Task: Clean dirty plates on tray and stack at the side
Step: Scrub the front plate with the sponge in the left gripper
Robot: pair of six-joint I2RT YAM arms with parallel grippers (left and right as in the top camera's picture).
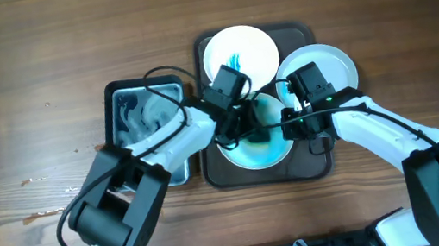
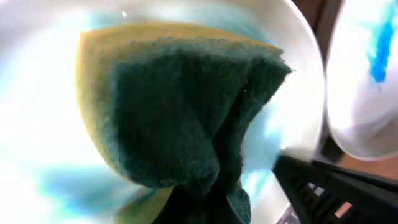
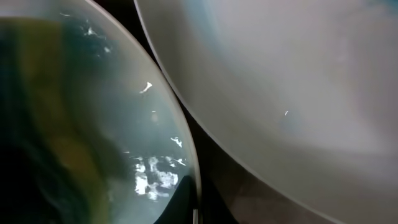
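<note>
A dark tray [image 1: 228, 167] holds a white plate with a blue stain [image 1: 240, 54] at the back and a blue-smeared plate [image 1: 252, 155] at the front. My left gripper [image 1: 248, 129] is shut on a green and yellow sponge [image 2: 186, 112] and presses it onto the front plate [image 2: 37, 93]. My right gripper [image 1: 292, 121] is shut on that plate's right rim [image 3: 180, 124]; one of its fingers [image 3: 183, 199] lies over the rim. A blue-stained white plate [image 1: 324, 64] lies at the tray's right edge and also shows in the right wrist view [image 3: 280, 74].
A metal container [image 1: 145, 121] with bluish water stands left of the tray. The stained back plate [image 2: 367, 74] lies close behind the sponge. My right gripper's black body [image 2: 336, 186] shows at the front plate's edge. Brown wooden table all around.
</note>
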